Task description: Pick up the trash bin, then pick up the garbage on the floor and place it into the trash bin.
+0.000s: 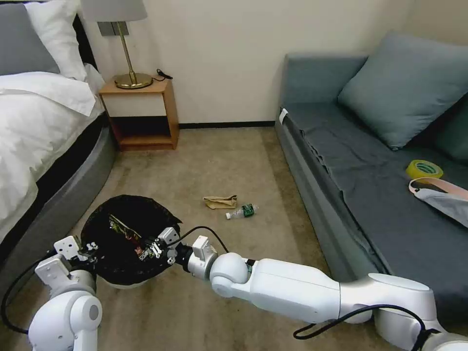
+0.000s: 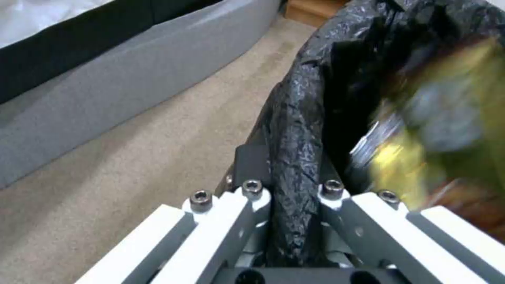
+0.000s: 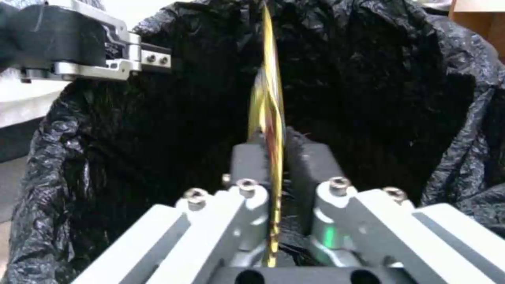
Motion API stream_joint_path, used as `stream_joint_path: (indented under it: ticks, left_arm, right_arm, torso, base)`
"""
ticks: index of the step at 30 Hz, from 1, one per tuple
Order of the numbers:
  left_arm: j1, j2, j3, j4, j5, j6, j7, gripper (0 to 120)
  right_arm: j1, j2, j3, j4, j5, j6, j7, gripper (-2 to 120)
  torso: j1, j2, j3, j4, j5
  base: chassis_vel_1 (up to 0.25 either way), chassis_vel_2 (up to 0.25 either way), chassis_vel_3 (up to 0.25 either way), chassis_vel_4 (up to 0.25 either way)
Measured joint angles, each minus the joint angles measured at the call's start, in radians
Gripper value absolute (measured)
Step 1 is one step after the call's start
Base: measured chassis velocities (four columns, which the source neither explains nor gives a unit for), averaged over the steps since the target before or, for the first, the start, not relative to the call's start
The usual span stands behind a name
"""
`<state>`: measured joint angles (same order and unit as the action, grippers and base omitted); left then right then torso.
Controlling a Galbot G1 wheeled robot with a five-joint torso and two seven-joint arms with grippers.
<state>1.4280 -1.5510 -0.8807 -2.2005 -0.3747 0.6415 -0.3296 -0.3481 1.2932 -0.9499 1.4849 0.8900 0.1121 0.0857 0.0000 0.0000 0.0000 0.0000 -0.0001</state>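
Trash bin (image 1: 127, 239): standing on the carpet, its bag-lined rim pinched by the left gripper (image 2: 292, 185). Gold snack wrapper (image 3: 269, 118): clamped edge-on in the right gripper (image 3: 272, 157), inside the bin mouth, not yet released. Outstanding: brown paper bag (image 1: 220, 201), clear bottle (image 1: 242, 211), both lying on open carpet between bed (image 1: 34, 126) and sofa (image 1: 370, 195).

Crinkled, glossy black plastic bag (image 3: 463, 130) lining bin (image 1: 127, 282) of smooth white plastic. Shiny gold foil wrapper (image 3: 269, 118) pinched between matt black pads (image 3: 247, 161) of right tool (image 3: 271, 157); brushed metal links with steel screws. Short-pile matt beige carpet (image 1: 234, 161). Crumpled brown paper bag (image 1: 220, 201), clear plastic bottle (image 1: 242, 211). Varnished wood nightstand (image 1: 141, 114), polished brass lamp (image 1: 130, 73), matt grey cloth sofa (image 1: 370, 195).
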Motion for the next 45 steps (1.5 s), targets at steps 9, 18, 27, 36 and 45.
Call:
stream_joint_path:
  ticks: [9,18,27,36,45]
  left_arm:
    - [0.003,-0.003,-0.001,-0.005,0.001,0.000,0.001,4]
    - [0.002,0.005,-0.008,-0.001,-0.003,0.000,0.002,4]
    - [0.019,0.018,-0.023,-0.015,-0.029,-0.004,0.003,4]
    - [0.037,0.016,-0.037,-0.032,-0.044,-0.007,0.004,4]
    - [0.045,0.013,-0.026,-0.048,-0.039,-0.008,0.006,4]
  right_arm:
    - [-0.005,-0.010,0.007,0.010,-0.023,0.000,0.005,44]
    - [0.002,-0.027,0.097,0.088,-0.020,-0.001,0.018,76]
    - [0.092,-0.063,0.144,0.198,0.053,-0.032,0.053,99]
    - [-0.007,-0.205,0.273,0.296,0.037,-0.050,0.098,100]
    - [-0.177,-0.345,0.465,0.414,-0.057,-0.087,0.176,100]
  torso:
    - [0.000,0.000,0.000,0.0000,0.0000]
    - [0.000,0.000,0.000,-0.0001,0.0002]
    - [0.000,0.000,0.000,0.0001,0.0001]
    - [0.000,0.000,0.000,-0.0003,0.0003]
    - [0.000,0.000,0.000,-0.0002,0.0003]
  base:
    - [0.000,0.000,0.000,0.000]
    - [0.000,0.000,0.000,0.000]
    - [0.000,0.000,0.000,0.000]
    - [0.000,0.000,0.000,0.000]
    - [0.000,0.000,0.000,0.000]
